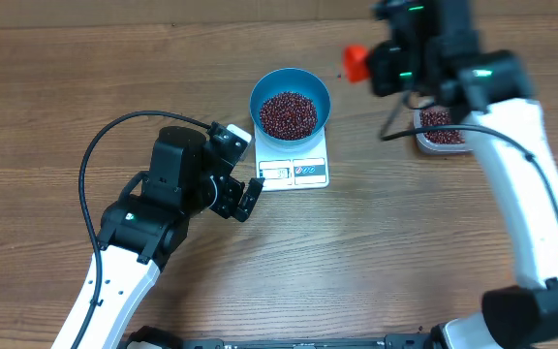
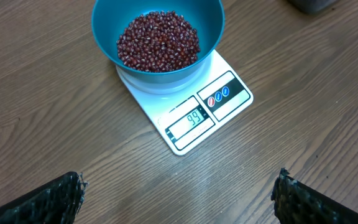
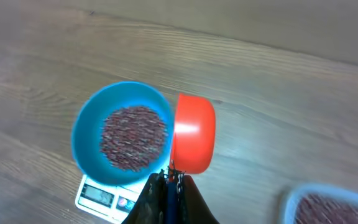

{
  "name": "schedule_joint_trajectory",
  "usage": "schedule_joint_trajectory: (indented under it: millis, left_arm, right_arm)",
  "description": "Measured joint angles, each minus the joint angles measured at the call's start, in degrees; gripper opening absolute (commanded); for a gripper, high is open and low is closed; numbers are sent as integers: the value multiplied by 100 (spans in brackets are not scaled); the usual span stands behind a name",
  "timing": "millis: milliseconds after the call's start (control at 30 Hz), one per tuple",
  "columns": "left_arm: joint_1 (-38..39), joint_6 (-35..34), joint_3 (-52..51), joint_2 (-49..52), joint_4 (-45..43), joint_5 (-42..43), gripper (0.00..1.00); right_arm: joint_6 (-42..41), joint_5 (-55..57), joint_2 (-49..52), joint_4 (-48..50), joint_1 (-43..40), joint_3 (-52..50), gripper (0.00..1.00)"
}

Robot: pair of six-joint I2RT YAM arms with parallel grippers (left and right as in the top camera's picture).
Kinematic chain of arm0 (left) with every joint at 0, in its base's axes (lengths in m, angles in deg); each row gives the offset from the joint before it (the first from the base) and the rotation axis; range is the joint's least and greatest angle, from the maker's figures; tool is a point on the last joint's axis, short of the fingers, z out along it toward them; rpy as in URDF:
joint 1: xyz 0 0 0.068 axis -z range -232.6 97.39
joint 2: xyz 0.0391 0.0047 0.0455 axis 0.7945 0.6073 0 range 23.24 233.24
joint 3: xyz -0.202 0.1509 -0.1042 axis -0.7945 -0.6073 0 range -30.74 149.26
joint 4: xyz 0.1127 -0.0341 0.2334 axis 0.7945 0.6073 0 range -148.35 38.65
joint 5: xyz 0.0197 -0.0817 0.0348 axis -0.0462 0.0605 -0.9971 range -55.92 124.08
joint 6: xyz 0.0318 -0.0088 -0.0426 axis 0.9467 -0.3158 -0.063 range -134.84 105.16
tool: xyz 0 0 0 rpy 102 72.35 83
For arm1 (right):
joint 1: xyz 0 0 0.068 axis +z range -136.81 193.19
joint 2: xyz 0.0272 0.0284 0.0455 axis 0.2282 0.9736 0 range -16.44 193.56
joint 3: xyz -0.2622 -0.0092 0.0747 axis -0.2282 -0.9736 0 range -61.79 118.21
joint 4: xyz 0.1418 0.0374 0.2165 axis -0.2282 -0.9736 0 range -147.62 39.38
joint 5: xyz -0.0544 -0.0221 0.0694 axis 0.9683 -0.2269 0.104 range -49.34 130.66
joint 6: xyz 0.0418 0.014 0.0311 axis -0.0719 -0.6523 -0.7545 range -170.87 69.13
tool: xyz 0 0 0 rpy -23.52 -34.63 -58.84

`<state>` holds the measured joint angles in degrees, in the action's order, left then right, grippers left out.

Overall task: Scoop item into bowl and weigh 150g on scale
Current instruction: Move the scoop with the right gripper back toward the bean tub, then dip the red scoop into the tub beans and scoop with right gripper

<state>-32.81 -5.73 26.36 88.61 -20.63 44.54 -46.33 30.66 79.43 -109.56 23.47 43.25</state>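
Observation:
The blue bowl [image 1: 259, 87] stands on the white scale [image 1: 294, 172] with a heap of dark red beans [image 1: 288, 114] in it. In the left wrist view the bowl [image 2: 104, 25], the beans [image 2: 158, 40] and the scale [image 2: 229, 68] lie ahead, and the display shows 99. My left gripper [image 1: 244, 198] hovers open just left of the scale's front, its fingertips [image 2: 61, 196] wide apart over bare wood. My right gripper [image 3: 171, 180] is shut on the blue handle of a red scoop [image 3: 194, 134], held tilted right beside the bowl's rim [image 3: 82, 124]. The scoop's inside is hidden.
A clear tub [image 1: 421, 142] of more beans sits at the right of the table, partly under the right arm; its corner [image 3: 291, 202] shows in the right wrist view. A black cable [image 1: 85, 170] loops at the left arm.

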Motion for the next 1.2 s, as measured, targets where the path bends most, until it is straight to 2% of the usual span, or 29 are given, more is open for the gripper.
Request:
schedule_joint_trajectory:
  millis: [233, 467, 767, 1200]
  left_arm:
    - [0, 0, 0, 0, 0, 0, 100]
    - [0, 0, 0, 0, 0, 0, 100]
    - [0, 0, 0, 0, 0, 0, 100]
    - [0, 0, 0, 0, 2, 0, 100]
  right_arm:
    - [-7, -254, -118, -745, -1561, 9, 4]
    - [0, -269, 0, -767, -2568, -166, 4]
    - [175, -280, 942, -796, -2699, -616, 4]
    - [295, -271, 1436, -699, -2699, -660, 4]
